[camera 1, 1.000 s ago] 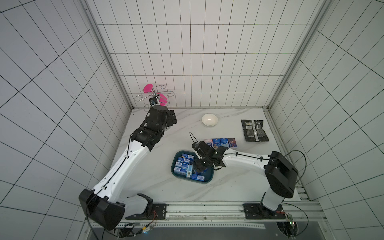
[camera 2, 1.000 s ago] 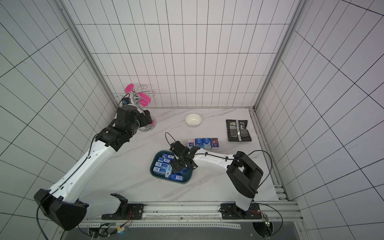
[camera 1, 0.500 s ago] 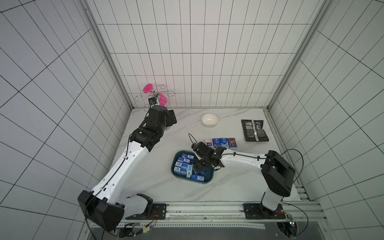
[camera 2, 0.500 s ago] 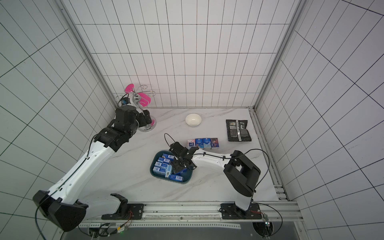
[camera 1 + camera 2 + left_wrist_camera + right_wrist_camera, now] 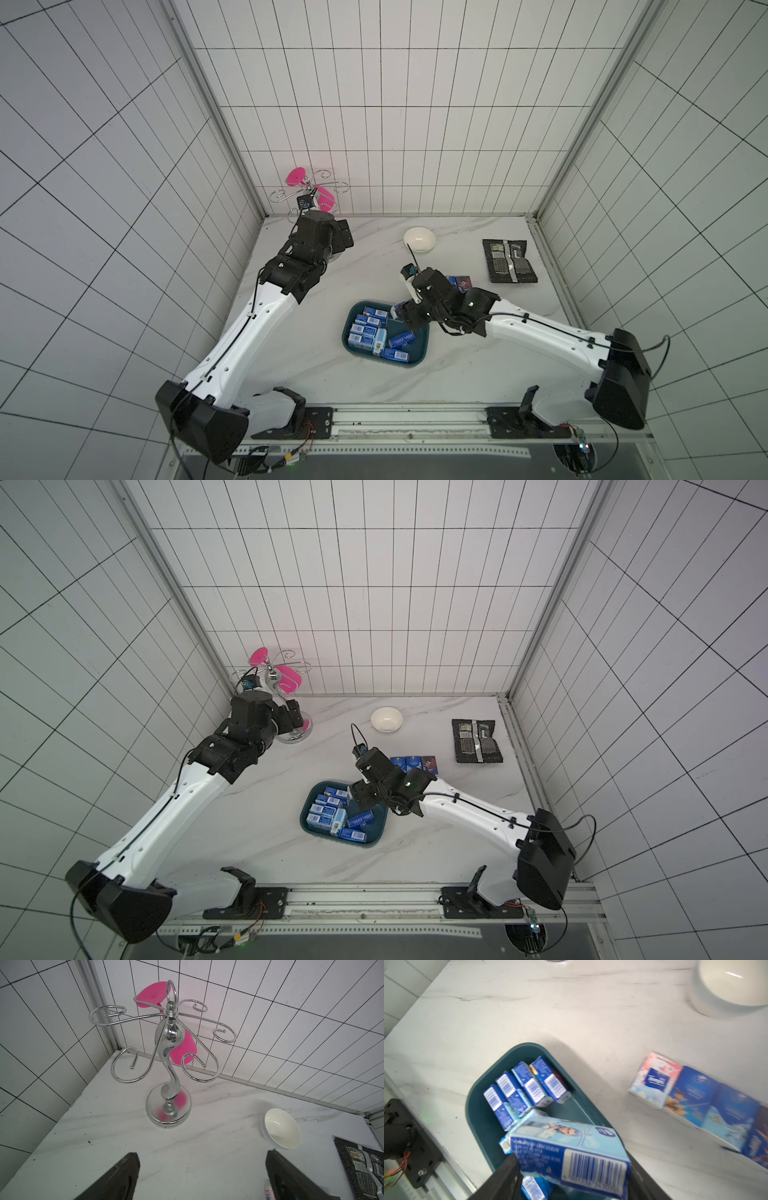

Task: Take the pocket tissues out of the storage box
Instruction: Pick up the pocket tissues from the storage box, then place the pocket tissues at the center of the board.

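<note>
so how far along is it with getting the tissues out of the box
Done: a row of about four packs lies on the table beyond the storage box. In hand: the right arm's jaws are shut on a light blue pack, held just above the box. Left: about seven packs sit inside.

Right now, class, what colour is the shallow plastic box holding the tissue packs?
Dark teal: the shallow plastic storage box shows best in the right wrist view.

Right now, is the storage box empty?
Not empty: several blue pocket tissues lie inside the storage box.
</note>
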You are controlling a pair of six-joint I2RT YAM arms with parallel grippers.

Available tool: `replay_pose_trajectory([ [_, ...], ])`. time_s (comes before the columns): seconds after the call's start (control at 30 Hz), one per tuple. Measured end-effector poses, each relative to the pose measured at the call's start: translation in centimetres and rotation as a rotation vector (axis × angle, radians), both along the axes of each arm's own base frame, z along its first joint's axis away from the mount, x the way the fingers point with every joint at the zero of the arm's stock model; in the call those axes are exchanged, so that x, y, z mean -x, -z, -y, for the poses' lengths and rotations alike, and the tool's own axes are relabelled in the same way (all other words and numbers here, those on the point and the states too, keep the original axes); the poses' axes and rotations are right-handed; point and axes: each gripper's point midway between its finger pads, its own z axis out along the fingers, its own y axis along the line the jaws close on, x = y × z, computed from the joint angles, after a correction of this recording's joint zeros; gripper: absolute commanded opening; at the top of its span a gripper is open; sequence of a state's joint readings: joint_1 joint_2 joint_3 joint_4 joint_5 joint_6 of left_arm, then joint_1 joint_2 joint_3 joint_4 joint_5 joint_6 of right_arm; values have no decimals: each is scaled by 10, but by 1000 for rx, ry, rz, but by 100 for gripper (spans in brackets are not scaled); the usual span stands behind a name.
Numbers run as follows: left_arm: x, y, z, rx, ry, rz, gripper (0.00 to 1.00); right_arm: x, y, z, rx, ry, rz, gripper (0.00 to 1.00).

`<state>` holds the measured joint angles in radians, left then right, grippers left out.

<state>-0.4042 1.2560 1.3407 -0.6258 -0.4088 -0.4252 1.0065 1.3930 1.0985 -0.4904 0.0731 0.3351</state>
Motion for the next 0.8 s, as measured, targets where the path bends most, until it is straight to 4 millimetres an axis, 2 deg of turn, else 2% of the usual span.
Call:
replay_pose_trajectory([
  [0.07,0,0,0,-3,3,0,98,-10,12,35,48,88,-22,71],
  [0.17,0,0,0,-5,6,0,98,-10,39,82,128,193,-86,71],
  [0.3,0,0,2,0,15,-2,98,6,61,118,198,266,-168,70],
  [0.4,0,0,4,4,24,-4,98,16,74,129,224,292,-226,69],
  [0.57,0,1,6,8,33,-5,98,32,102,135,294,298,-342,69],
  [0.8,1,1,8,13,44,-7,98,36,123,133,339,292,-438,74],
])
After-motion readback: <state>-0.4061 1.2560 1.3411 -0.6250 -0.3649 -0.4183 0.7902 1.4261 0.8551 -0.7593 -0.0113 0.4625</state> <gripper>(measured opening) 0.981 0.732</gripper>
